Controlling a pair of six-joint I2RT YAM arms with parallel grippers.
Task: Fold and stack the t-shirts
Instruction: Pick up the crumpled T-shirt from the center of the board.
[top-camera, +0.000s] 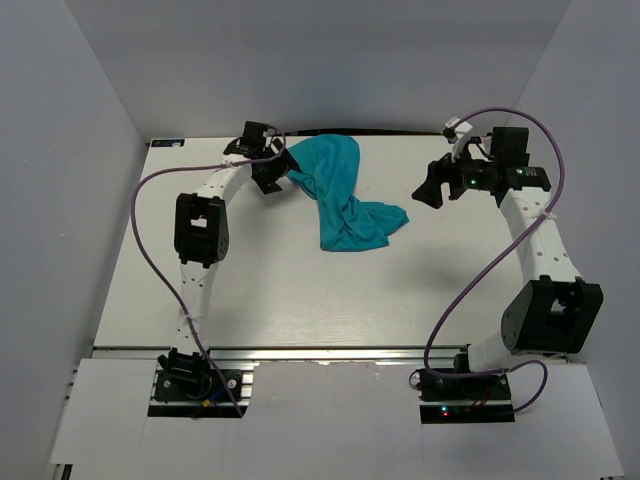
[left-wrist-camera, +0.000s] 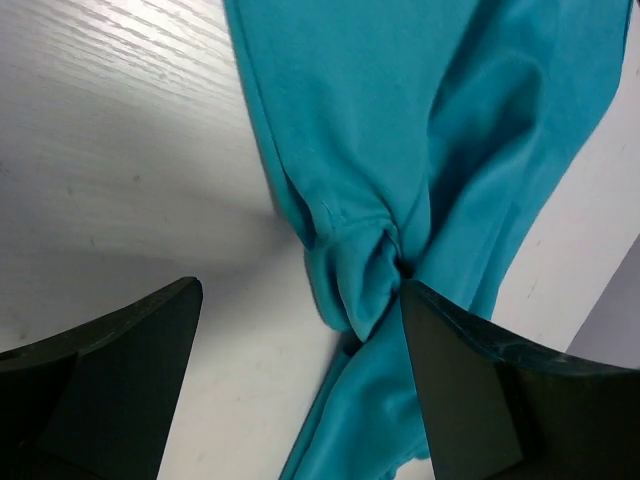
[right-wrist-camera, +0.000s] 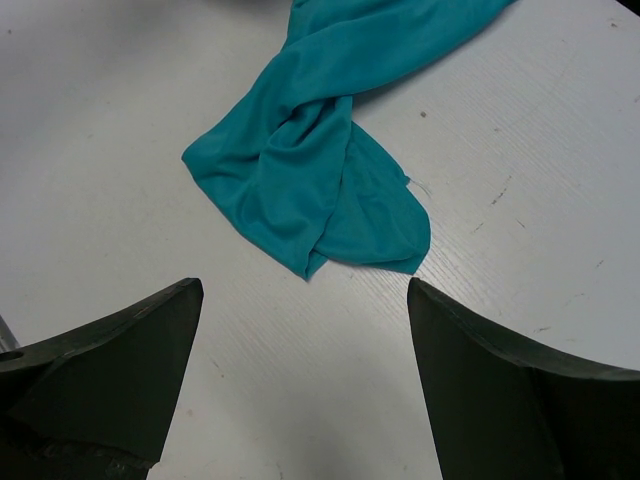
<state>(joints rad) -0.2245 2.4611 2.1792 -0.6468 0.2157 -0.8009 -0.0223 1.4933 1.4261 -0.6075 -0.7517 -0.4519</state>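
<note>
The teal t-shirt (top-camera: 340, 195) lies crumpled and twisted on the white table (top-camera: 250, 280), at the back middle. My left gripper (top-camera: 284, 171) is open at the shirt's left edge. In the left wrist view the left gripper (left-wrist-camera: 300, 292) has a bunched knot of the t-shirt (left-wrist-camera: 370, 150) between its jaws, and the fabric touches the right finger (left-wrist-camera: 470, 390). My right gripper (top-camera: 429, 186) is open and empty, to the right of the shirt and apart from it. In the right wrist view the right gripper (right-wrist-camera: 305, 292) is over bare table, with the t-shirt's (right-wrist-camera: 310, 180) lower end ahead of it.
Grey walls (top-camera: 80, 200) close the table in at the left, back and right. Purple cables (top-camera: 160, 270) loop from each arm. An aluminium rail (top-camera: 320, 355) with the arm bases runs along the near edge.
</note>
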